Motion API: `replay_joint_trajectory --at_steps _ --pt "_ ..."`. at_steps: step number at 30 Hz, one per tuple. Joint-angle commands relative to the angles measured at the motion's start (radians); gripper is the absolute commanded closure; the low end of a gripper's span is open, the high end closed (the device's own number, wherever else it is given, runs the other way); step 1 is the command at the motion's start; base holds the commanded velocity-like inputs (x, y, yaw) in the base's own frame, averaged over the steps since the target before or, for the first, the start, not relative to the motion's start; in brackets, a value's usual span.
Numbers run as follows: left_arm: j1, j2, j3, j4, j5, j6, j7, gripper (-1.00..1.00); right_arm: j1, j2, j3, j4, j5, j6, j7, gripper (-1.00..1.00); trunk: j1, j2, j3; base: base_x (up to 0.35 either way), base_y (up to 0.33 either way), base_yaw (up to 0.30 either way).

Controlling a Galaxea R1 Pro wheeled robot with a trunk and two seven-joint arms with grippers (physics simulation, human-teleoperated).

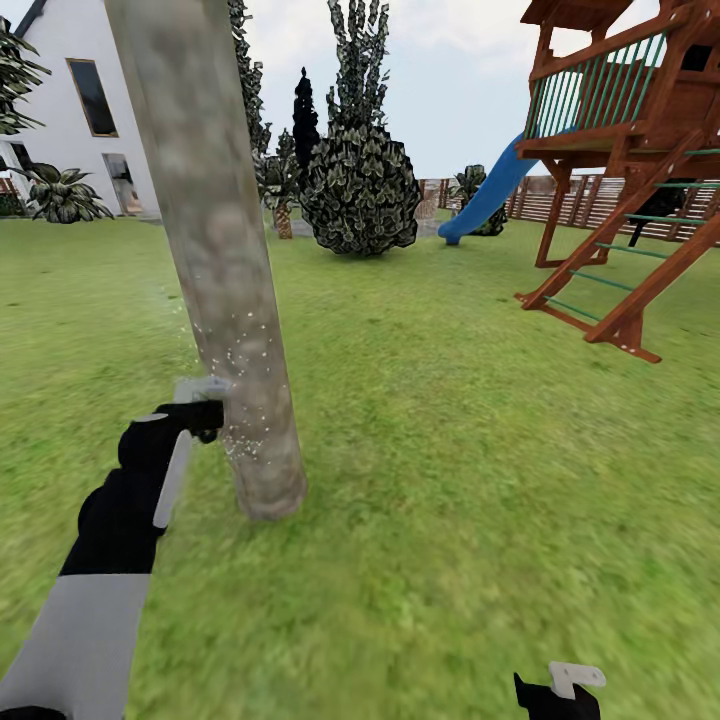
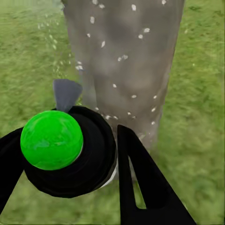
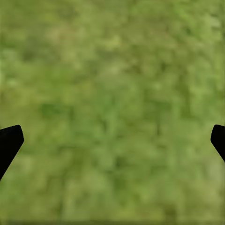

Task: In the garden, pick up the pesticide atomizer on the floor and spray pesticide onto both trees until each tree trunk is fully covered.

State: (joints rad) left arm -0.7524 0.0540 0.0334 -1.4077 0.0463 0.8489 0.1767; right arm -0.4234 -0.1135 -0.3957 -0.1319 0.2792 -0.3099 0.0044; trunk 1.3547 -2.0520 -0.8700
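Playset and bushes behind trunk; atomizer beside it.

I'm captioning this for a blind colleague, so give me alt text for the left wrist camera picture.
The left gripper holds the dark pesticide atomizer, with its bright green spot, pointed close at a thick mottled grey-brown tree trunk. Small white spray droplets speckle the trunk and the air beside it, with blurry green grass behind on both sides.
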Motion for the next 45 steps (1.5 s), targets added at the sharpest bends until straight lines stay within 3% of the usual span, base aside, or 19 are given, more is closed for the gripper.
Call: replay_joint_trajectory --at_steps 1,5,7,9,14,15,19,22,24,45 --pt "-0.002 0.018 0.011 -0.007 0.013 0.024 -0.002 1.0 0.0 0.0 0.0 0.0 0.0 0.0 0.0 -1.0 0.0 0.0 0.0 0.0 0.0 0.0" --pt "0.025 0.031 0.005 -0.004 0.009 0.011 0.003 1.0 0.0 0.0 0.001 0.0 0.0 0.0 0.0 -1.0 0.0 0.0 0.0 0.0 0.0 0.0" --pt "0.089 0.025 -0.004 0.002 0.009 -0.077 0.004 1.0 0.0 0.0 0.0 0.0 0.0 0.0 0.0 -1.0 0.0 0.0 0.0 0.0 0.0 0.0" --pt "0.137 0.022 -0.038 0.043 0.009 -0.151 0.009 1.0 0.0 0.0 0.0 0.0 0.0 0.0 0.0 -1.0 0.0 0.0 0.0 0.0 0.0 0.0" --pt "0.155 0.017 -0.053 0.297 0.01 -0.376 0.014 1.0 0.0 0.001 0.0 0.0 0.0 0.0 0.0 -1.0 0.0 0.0 0.0 0.0 0.0 0.0" --pt "0.156 0.006 -0.053 0.394 0.014 -0.466 0.016 1.0 0.0 0.001 -0.001 -0.001 -0.001 0.0 -0.003 -1.0 0.0 0.0 0.0 0.0 0.0 0.0" --pt "0.156 -0.016 -0.05 0.526 0.008 -0.592 0.026 1.0 0.0 -0.001 0.0 -0.002 -0.002 0.0 -0.007 -1.0 0.0 0.0 0.0 0.0 0.0 0.0" --pt "0.187 -0.019 -0.05 0.581 0.018 -0.622 0.116 1.0 0.0 0.0 0.0 -0.001 0.0 0.0 -0.005 -1.0 0.0 0.0 0.0 0.0 -0.009 0.0" --pt "0.193 -0.02 -0.051 0.605 0.019 -0.651 0.127 1.0 0.0 0.0 0.0 -0.001 -0.001 0.0 -0.004 -1.0 0.0 0.0 0.0 0.0 -0.173 0.0" --pt "0.201 -0.039 -0.053 0.619 0.02 -0.664 0.116 1.0 0.0 0.008 0.0 0.0 -0.003 -0.001 -0.001 -1.0 0.0 0.0 0.0 0.125 -0.256 0.068"
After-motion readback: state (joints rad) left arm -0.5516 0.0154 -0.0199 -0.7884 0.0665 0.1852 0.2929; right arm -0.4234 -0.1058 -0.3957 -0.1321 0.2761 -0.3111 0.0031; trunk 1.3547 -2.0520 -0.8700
